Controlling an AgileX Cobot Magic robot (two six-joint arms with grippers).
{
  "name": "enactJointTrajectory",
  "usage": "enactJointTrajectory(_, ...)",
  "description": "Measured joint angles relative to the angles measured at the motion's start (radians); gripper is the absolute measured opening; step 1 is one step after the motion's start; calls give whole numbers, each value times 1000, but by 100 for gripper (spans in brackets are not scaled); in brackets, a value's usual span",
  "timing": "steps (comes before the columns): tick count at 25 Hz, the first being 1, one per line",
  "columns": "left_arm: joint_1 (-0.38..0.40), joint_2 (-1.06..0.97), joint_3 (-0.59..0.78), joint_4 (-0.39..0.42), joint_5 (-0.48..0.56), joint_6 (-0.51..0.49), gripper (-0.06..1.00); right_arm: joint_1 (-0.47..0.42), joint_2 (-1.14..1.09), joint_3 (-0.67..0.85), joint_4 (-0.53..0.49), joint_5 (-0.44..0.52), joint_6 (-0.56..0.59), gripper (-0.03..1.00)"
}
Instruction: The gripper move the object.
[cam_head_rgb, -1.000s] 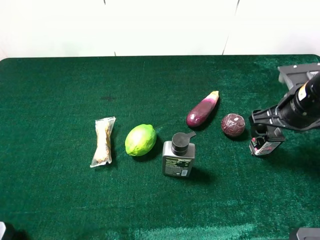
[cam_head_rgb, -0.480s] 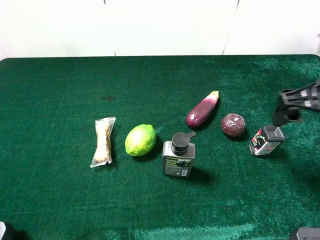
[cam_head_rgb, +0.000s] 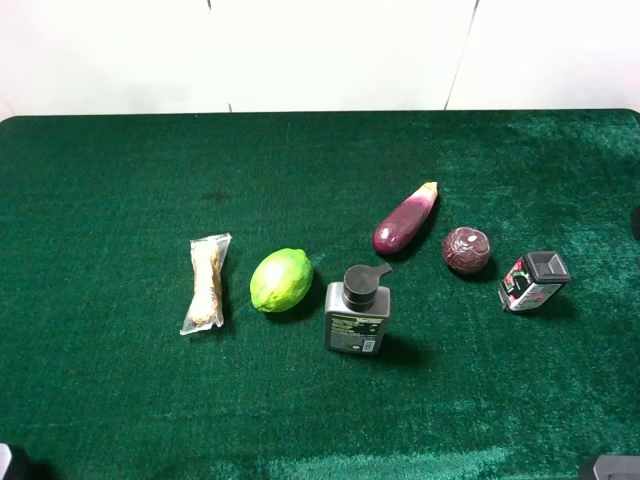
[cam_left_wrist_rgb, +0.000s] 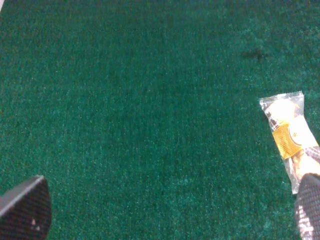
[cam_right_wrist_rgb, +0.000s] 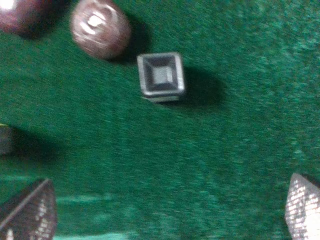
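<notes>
The object, a small dark boxy container with a black top and a red, white and green label, stands free on the green cloth at the right. The right wrist view shows it from above, well away from my right gripper, which is open and empty, with one finger at each side of the picture. Only a dark sliver of the right arm shows at the exterior view's right edge. My left gripper is open and empty over bare cloth, out of the exterior view.
In a row to the left of the object lie a round purple ball, an eggplant, a grey pump bottle, a lime and a wrapped snack packet. The packet also shows in the left wrist view.
The right gripper let go of the object and drew back to the right, almost out of the exterior view. The object stays where it was set down.
</notes>
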Motion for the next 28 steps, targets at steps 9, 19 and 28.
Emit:
enactJointTrajectory(9, 0, 0, 0, 0, 0, 0, 99, 0, -198, -1, 52, 3, 10, 70)
enactJointTrajectory(19, 0, 0, 0, 0, 0, 0, 99, 0, -411, -1, -37, 4, 10, 70)
enactJointTrajectory(28, 0, 0, 0, 0, 0, 0, 99, -82, -630, 41, -168, 5, 6, 70)
